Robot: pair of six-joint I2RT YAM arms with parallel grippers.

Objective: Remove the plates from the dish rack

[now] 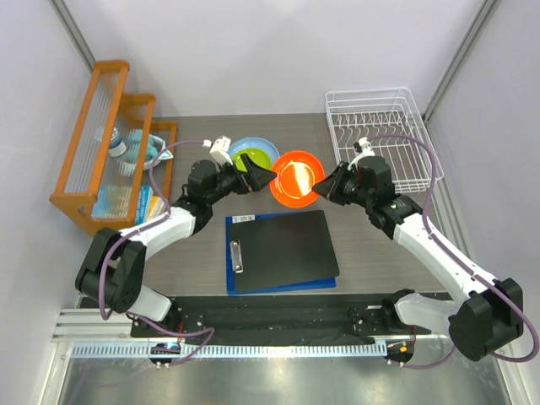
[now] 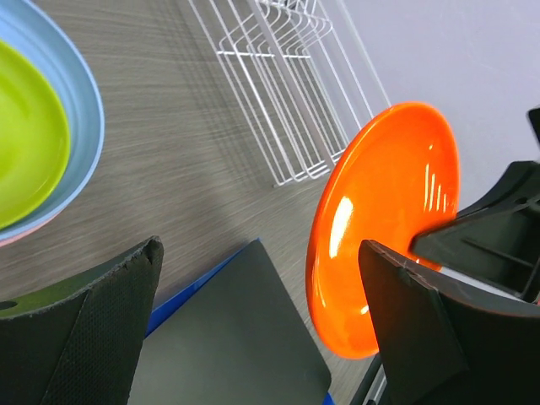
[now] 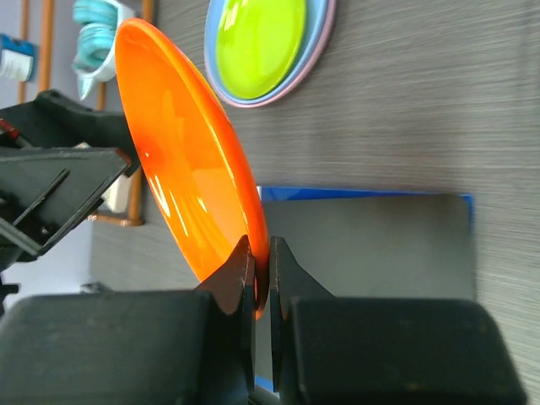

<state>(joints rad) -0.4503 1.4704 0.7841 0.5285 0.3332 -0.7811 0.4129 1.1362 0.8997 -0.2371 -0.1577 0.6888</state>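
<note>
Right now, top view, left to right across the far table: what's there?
Shelf rack → left gripper → orange plate → right gripper → dish rack.

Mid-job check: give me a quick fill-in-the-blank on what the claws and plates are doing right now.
The right claw is ___ on the orange plate's rim.
The left claw stands ___, gripping nothing.
The dish rack holds ___ plates.
The lime green plate tops a stack of ___ plates.
Missing words: shut; open; no; three.
</note>
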